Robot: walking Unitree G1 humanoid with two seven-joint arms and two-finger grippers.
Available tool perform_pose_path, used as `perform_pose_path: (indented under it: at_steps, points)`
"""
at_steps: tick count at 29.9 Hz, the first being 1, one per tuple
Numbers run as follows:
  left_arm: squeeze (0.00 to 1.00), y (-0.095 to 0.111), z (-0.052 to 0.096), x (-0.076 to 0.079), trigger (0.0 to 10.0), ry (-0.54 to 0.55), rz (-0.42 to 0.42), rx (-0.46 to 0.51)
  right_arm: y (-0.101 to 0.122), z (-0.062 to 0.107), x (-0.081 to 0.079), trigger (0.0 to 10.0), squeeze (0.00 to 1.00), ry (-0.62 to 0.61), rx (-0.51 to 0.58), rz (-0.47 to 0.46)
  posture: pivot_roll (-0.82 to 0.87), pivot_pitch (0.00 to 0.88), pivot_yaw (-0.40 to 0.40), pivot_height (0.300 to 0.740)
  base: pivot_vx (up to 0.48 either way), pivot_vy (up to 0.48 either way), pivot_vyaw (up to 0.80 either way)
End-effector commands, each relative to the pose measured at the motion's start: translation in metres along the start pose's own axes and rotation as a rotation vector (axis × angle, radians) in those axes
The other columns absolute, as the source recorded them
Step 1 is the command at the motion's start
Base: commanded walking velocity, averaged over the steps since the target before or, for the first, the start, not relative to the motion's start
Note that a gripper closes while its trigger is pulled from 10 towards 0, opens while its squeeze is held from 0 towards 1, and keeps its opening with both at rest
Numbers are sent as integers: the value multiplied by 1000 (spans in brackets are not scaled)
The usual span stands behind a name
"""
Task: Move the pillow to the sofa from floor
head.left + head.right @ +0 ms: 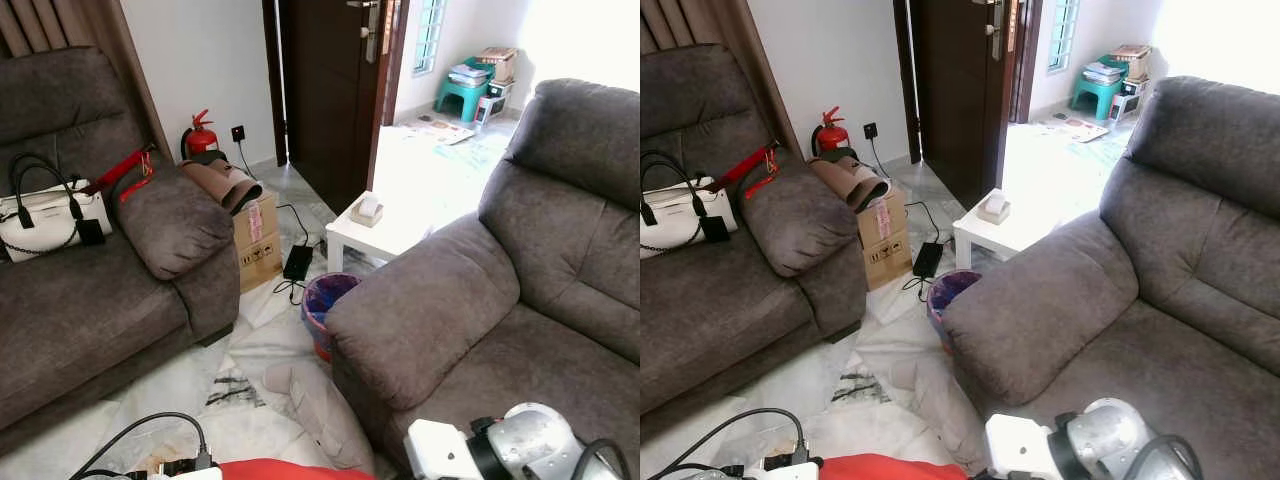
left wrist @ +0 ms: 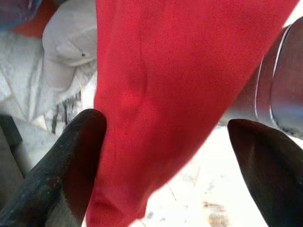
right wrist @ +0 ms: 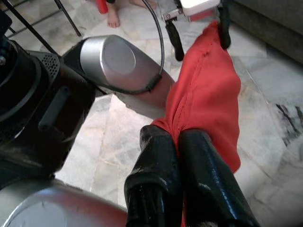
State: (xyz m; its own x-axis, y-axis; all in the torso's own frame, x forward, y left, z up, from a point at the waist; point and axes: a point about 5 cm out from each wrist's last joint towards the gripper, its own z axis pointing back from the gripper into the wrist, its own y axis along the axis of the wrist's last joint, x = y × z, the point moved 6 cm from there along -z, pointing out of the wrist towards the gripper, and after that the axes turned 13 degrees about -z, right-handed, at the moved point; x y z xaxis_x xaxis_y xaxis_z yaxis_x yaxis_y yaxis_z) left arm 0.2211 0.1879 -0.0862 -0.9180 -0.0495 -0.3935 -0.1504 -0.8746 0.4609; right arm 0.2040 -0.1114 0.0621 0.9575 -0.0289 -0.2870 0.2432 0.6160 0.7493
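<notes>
Red fabric pillow (image 3: 208, 94) is seen hanging slack at the bottom edge of the head views, low over the pale marble floor (image 1: 190, 385). One corner is pinched between the closed fingers of the right gripper (image 3: 177, 142); the left gripper (image 2: 165, 137) is spread wide around the cloth, not clamped. It is judged soft, light and floppy, best gripped at the seam. The grey sofa (image 1: 520, 300) lies at right.

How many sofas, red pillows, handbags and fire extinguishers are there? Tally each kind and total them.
Sofas: 2
Red pillow: 1
Handbag: 1
Fire extinguisher: 1
Total: 5
</notes>
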Motion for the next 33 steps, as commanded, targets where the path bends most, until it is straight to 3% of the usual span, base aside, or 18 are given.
perform_pose_path:
  at_steps: [1,9,10,11,17,25,33]
  points:
    - [0,-10,3,2,10000,-2,3,-42,21,10,-3,10000,0,1,62,80,25,0,-4,740,0,0,0]
    - [0,-20,6,-2,10000,40,7,-93,14,23,2,10000,0,-30,32,68,19,0,-16,740,0,0,0]
    - [0,-20,6,-2,4314,40,7,-93,15,23,2,10000,0,-30,34,68,20,0,-21,740,0,0,0]
    - [0,-20,6,-3,0,44,2,-94,15,24,2,10000,0,-28,35,68,20,0,-21,740,0,0,0]
    - [0,-20,5,-2,0,42,12,-96,14,24,2,10000,0,-28,31,64,20,0,-26,740,0,0,0]
    - [0,-20,3,-1,0,37,-55,-109,15,23,2,10000,0,-24,39,64,17,0,-29,740,0,0,0]
    - [0,-17,1,-2,0,55,-63,-100,16,22,1,10000,0,-12,35,69,20,0,-38,740,0,0,0]
